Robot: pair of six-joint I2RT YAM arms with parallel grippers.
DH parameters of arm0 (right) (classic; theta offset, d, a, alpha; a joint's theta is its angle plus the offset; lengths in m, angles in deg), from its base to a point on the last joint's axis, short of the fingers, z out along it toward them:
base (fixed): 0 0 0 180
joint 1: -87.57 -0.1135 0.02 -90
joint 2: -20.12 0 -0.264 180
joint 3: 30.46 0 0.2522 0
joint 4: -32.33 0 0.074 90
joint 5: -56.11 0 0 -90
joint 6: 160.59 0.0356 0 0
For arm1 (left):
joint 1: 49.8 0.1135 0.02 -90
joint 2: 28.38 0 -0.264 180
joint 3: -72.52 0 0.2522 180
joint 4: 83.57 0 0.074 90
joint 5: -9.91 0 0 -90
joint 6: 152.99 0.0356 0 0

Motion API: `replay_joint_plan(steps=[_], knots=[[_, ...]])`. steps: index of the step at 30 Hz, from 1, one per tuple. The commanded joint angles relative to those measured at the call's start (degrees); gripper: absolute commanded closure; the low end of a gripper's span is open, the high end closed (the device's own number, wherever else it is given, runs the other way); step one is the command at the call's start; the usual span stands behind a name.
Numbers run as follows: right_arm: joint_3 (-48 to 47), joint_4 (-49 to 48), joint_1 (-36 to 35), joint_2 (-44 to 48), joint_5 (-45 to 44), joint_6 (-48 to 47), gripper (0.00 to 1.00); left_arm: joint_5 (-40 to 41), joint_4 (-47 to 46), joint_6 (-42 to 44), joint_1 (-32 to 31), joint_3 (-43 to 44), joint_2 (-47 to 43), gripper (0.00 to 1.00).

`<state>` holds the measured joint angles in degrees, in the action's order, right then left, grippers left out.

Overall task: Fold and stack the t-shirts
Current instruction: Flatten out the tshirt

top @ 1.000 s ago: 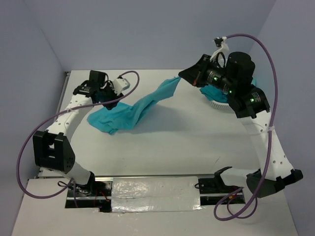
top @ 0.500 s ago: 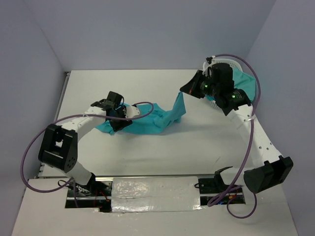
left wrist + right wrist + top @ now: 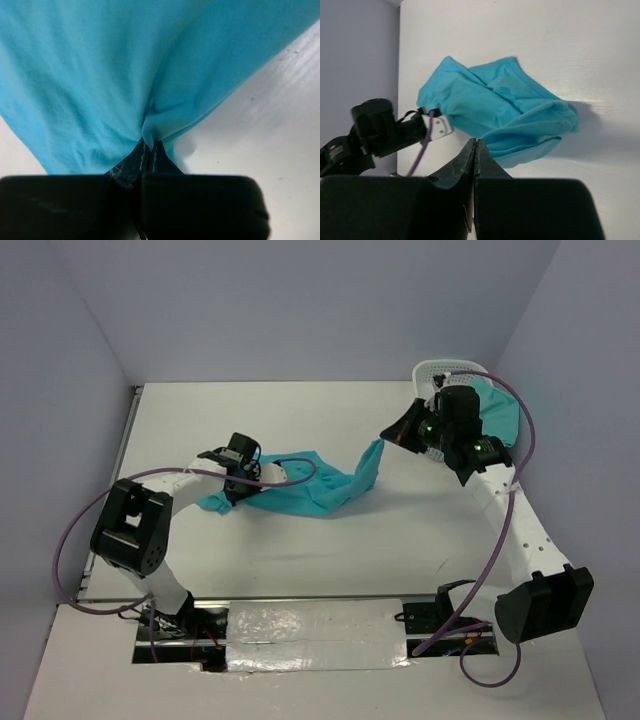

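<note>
A teal t-shirt (image 3: 310, 490) lies crumpled across the middle of the table, its right end drawn up toward my right gripper (image 3: 385, 443). That gripper (image 3: 476, 142) is shut, with the shirt's (image 3: 495, 105) edge pinched at its tips. My left gripper (image 3: 238, 490) sits low at the shirt's left part. In the left wrist view it (image 3: 150, 144) is shut on a fold of the cloth (image 3: 100, 75). More teal t-shirts (image 3: 497, 410) lie in the basket behind the right arm.
A white lattice basket (image 3: 432, 372) stands at the table's far right corner. The left arm (image 3: 375, 125) and its purple cable (image 3: 70, 540) loop over the left side. The arm bases and a foil strip (image 3: 310, 635) line the near edge.
My left gripper came down to the right onto the shirt and closed on it. The right arm lowered and drew back right, so the shirt's right end came lower.
</note>
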<state>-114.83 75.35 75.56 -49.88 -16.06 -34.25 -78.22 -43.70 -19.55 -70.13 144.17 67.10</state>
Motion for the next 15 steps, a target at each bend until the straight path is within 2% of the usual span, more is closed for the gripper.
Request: replay_joint_plan(steps=[1, 4, 6, 7, 10, 11, 15], knots=[[2.84, -1.31, 2.86, 3.37, -0.15, -1.7, 1.0, -0.02, 3.07, -0.02, 1.08, 4.33, -5.03, 1.0], [2.5, -0.95, 3.83, 3.38, -0.6, -2.94, 1.0, -3.7, 6.84, -0.81, 3.01, 13.36, -7.06, 1.0], [0.31, -0.78, 4.36, 0.59, -0.33, -3.55, 1.0, -6.34, 8.96, -0.29, 3.72, 22.85, -5.76, 1.0], [-3.45, -0.6, 5.15, -0.74, -0.16, -4.34, 1.0, -6.87, 8.87, -0.29, 4.42, 29.41, -4.7, 1.0], [-13.83, 0.36, 8.57, -6.72, 0.28, -5.14, 1.0, -8.2, 9.66, -1.25, 5.92, 40.77, 1.62, 1.0], [-16.99, 0.8, 9.54, -8.21, 0.54, -5.31, 1.0, -8.37, 10.53, -1.25, 6.36, 49.08, 3.46, 1.0], [-34.22, 6.59, 13.59, -14.2, 1.34, -6.28, 1.0, -10.74, 16.95, -1.08, 8.12, 68.29, 13.58, 1.0]])
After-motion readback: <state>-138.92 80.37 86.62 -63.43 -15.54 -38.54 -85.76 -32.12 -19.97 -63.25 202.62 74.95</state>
